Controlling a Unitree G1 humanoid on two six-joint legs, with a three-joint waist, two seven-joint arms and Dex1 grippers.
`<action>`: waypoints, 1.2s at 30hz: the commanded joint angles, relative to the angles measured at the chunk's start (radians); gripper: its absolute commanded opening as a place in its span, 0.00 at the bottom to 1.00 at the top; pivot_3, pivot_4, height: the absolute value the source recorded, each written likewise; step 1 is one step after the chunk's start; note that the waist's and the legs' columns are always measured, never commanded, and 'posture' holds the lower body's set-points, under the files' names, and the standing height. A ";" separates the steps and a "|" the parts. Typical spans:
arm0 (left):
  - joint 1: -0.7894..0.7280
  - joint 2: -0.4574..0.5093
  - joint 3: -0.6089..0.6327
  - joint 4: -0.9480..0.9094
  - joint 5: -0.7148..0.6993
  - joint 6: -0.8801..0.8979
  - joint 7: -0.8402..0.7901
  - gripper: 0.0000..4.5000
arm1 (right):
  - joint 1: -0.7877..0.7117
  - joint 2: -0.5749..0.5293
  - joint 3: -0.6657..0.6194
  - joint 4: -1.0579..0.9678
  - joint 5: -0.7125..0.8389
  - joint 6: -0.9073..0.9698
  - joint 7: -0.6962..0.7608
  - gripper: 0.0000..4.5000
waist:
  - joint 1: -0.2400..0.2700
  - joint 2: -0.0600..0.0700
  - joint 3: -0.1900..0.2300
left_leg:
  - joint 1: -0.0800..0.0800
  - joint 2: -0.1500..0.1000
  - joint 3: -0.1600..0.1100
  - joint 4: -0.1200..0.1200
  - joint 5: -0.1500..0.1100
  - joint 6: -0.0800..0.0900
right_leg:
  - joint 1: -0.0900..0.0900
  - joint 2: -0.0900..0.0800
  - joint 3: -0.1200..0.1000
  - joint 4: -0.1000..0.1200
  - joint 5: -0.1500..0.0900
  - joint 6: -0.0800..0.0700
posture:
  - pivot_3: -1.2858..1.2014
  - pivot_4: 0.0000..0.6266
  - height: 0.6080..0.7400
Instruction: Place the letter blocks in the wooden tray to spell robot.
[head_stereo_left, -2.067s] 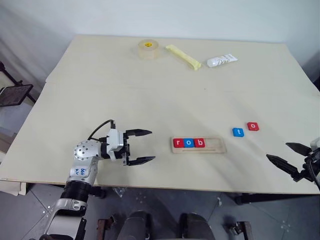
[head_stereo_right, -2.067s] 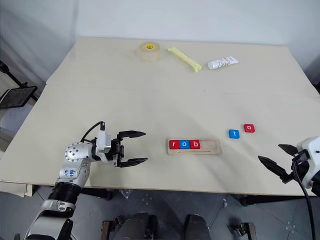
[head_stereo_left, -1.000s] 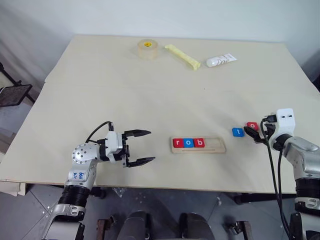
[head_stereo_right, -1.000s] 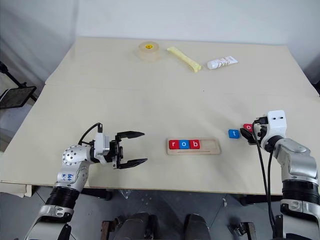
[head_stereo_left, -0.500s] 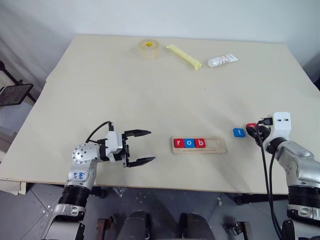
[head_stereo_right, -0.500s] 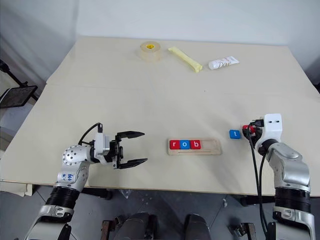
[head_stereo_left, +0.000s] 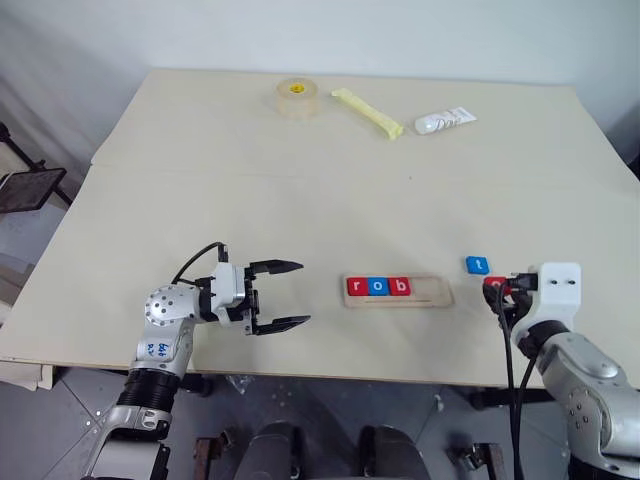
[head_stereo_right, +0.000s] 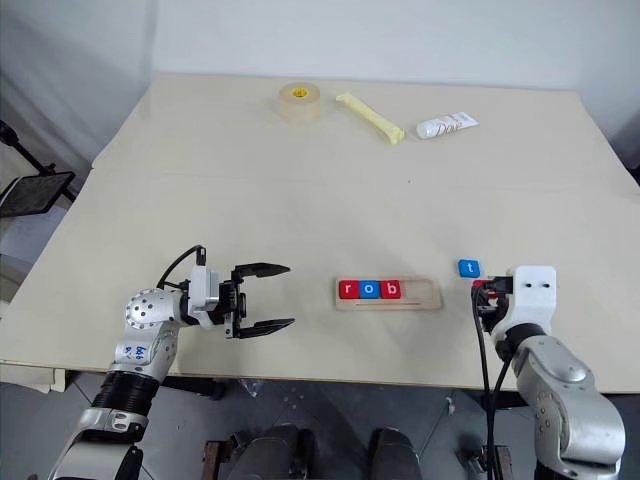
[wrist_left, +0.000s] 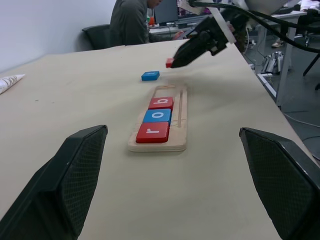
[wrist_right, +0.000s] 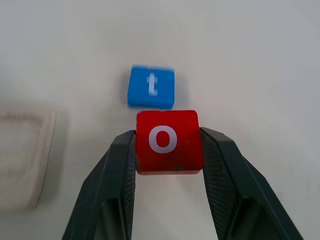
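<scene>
The wooden tray (head_stereo_left: 432, 291) lies near the table's front edge with the red r (head_stereo_left: 356, 286), blue o (head_stereo_left: 377, 286) and red b (head_stereo_left: 399, 286) blocks filling its left part. Its right end is bare. A blue t block (head_stereo_left: 477, 265) rests on the table just right of the tray. My right gripper (head_stereo_left: 497, 288) is shut on the red o block (wrist_right: 169, 140), holding it nearer to me than the t block (wrist_right: 151, 87) and to the right of the tray's end. My left gripper (head_stereo_left: 303, 292) hangs open, left of the tray, with nothing between its fingers.
At the far side of the table lie a tape roll (head_stereo_left: 297, 97), a yellow stick (head_stereo_left: 367, 113) and a white tube (head_stereo_left: 444, 121). A person (wrist_left: 132, 20) sits beyond the table in the left wrist view.
My right gripper came in from the right, shut on the red o block and drew it toward the table's front edge and the tray. The left gripper stayed still.
</scene>
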 joint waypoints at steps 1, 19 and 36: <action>-0.013 -0.001 -0.002 -0.003 -0.004 -0.004 -0.005 1.00 | 0.016 0.016 -0.014 -0.061 -0.001 0.008 -0.026 0.32 | -0.001 0.000 0.000 | 0.000 0.000 0.000 0.000 0.000 0.000 | 0.000 0.000 0.000 0.000 0.000 0.000 | 0.52 0.24 1.00; -0.029 -0.011 -0.002 0.019 0.004 -0.011 -0.001 1.00 | 0.087 -0.230 -0.010 -0.006 0.012 -0.092 0.254 0.99 | 0.001 0.001 0.000 | 0.000 0.000 0.000 -0.001 0.000 0.000 | 0.000 0.000 0.000 0.000 0.000 0.000 | 0.52 0.24 1.00; -0.005 -0.012 0.003 -0.019 0.010 -0.007 0.030 1.00 | -0.276 -0.762 0.377 0.762 -0.219 -0.760 1.048 0.99 | -0.003 -0.001 0.000 | 0.001 -0.001 0.002 -0.001 0.001 0.002 | 0.002 -0.001 -0.001 -0.004 0.000 0.001 | 0.52 0.24 1.00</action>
